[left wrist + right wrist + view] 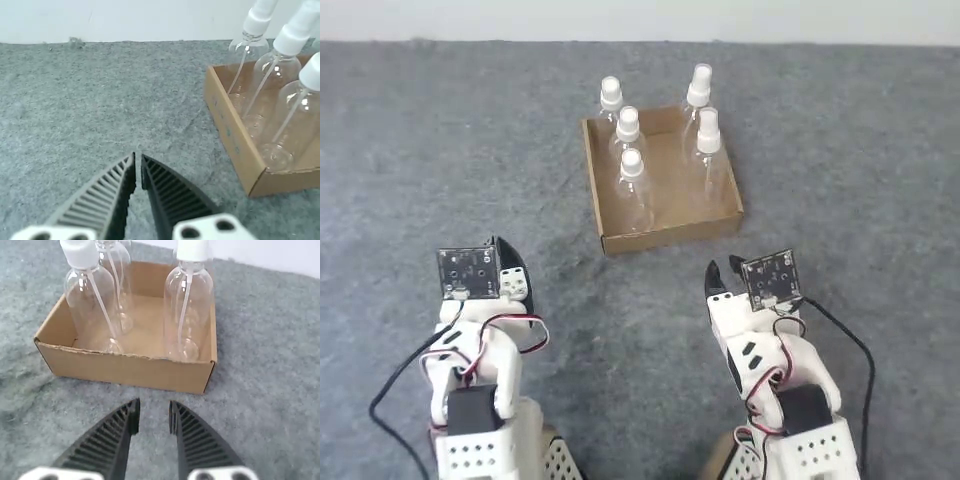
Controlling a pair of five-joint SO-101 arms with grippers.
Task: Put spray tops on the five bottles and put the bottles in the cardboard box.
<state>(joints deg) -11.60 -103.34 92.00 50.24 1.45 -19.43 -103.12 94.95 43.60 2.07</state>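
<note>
five spray-topped bottles [632, 190] are standing in the cardboard box [670, 232] at twelve o'clock; left tool [138, 157] nearly closed, right tool [154, 412] narrowly parted.

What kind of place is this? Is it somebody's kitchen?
Probably not; it looks like a robot practice table. Two robot arms sit side by side on a grey felt mat, facing a cardboard box of clear spray bottles, with a plain white wall behind.

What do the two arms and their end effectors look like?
The left arm and right arm are white plastic with black motors, red, white and black wires, and a dark camera board at each wrist. The left end effector and right end effector have black, ribbed, tapering fingers on white bases.
</note>
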